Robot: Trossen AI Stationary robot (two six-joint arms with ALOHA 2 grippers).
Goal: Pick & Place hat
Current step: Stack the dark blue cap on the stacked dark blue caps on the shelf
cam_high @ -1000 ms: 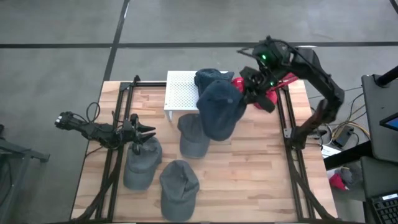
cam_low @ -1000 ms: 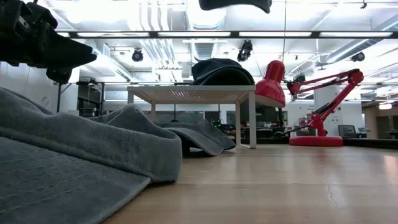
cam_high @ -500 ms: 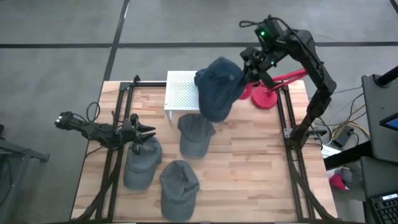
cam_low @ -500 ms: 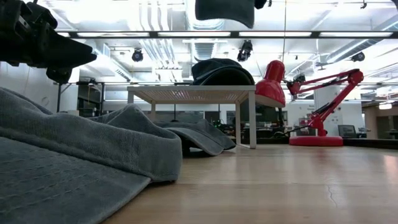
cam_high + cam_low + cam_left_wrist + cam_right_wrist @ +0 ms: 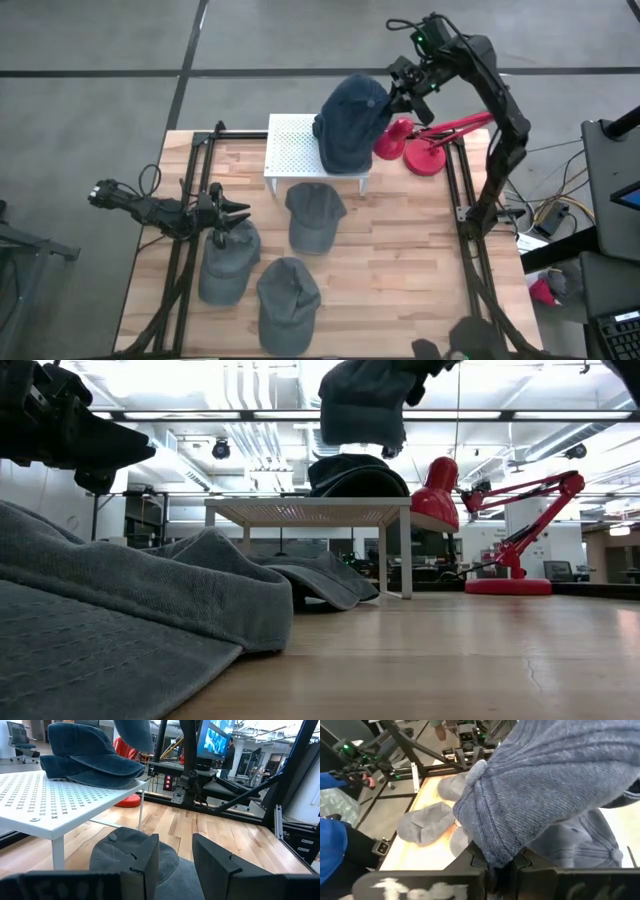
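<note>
My right gripper (image 5: pixel 398 90) is shut on a dark blue hat (image 5: pixel 350 125) and carries it high above the right end of a small white perforated stand (image 5: pixel 290 150). In the low view this hat (image 5: pixel 362 405) hangs clear above another dark blue hat (image 5: pixel 355 475), which lies on the stand's top. Three grey hats lie on the wooden table: one (image 5: pixel 315 215) in front of the stand, two (image 5: pixel 228 265) (image 5: pixel 288 300) nearer. At the table's left my left gripper (image 5: pixel 232 212) waits open and level beside the left grey hat. My right gripper pinches a bunched fold of the hat's crown (image 5: pixel 492 851) between its two fingers, close to the top button (image 5: pixel 479 770). The fingers slant down from the table's right side. The hat is lifted clear and hangs below and to the left of the fingers.
A red desk lamp (image 5: pixel 420 150) stands at the far right, just beside the stand. Black frame rails (image 5: pixel 462 190) run along the table's left and right sides. Bare wood (image 5: pixel 400 260) lies at the near right. A person in blue (image 5: pixel 332 845) is beside the table.
My right gripper has swung toward the table's far edge and sunk a little, still shut on the dark blue hat. The hat has gone from over the middle of the table to above the white stand and now hangs lower in the low view.
</note>
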